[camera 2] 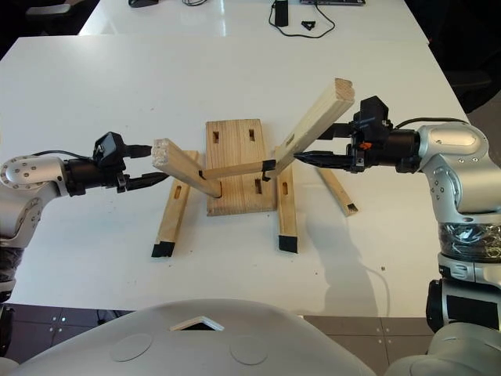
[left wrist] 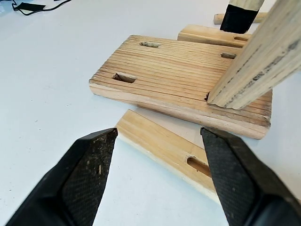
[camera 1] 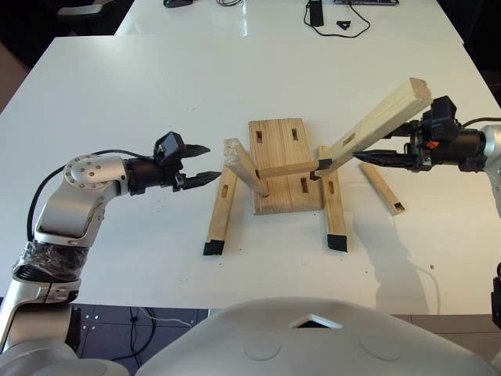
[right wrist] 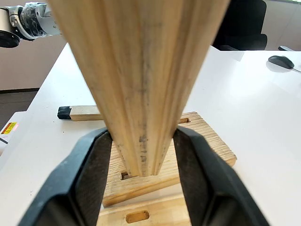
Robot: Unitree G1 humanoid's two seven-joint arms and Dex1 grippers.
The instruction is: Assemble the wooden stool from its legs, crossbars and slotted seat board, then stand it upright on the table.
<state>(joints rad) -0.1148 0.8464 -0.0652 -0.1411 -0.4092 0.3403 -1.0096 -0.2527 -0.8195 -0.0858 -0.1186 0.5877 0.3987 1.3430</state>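
The slotted seat board (camera 1: pixel 279 141) lies flat mid-table. One leg (camera 1: pixel 243 166) stands in a near-left slot, leaning left. A second leg (camera 1: pixel 385 116) rises by the board's right edge, leaning right. A crossbar (camera 1: pixel 286 168) joins the two. My right gripper (camera 1: pixel 362 153) is shut on this second leg partway up, its fingers (right wrist: pixel 94 169) pressing both sides. My left gripper (camera 1: pixel 200 164) is open, just left of the leaning leg and apart from it. In the left wrist view its fingers (left wrist: pixel 84 174) frame a loose leg (left wrist: pixel 164 148) lying on the table.
Two loose legs (camera 1: pixel 221 205) (camera 1: pixel 334 205) with black feet lie beside the board's near corners. A thin crossbar (camera 1: pixel 382 188) lies to the right. Cables and small black items (camera 1: pixel 315 12) rest on the far table. The white table (camera 1: pixel 117 102) has room on the left.
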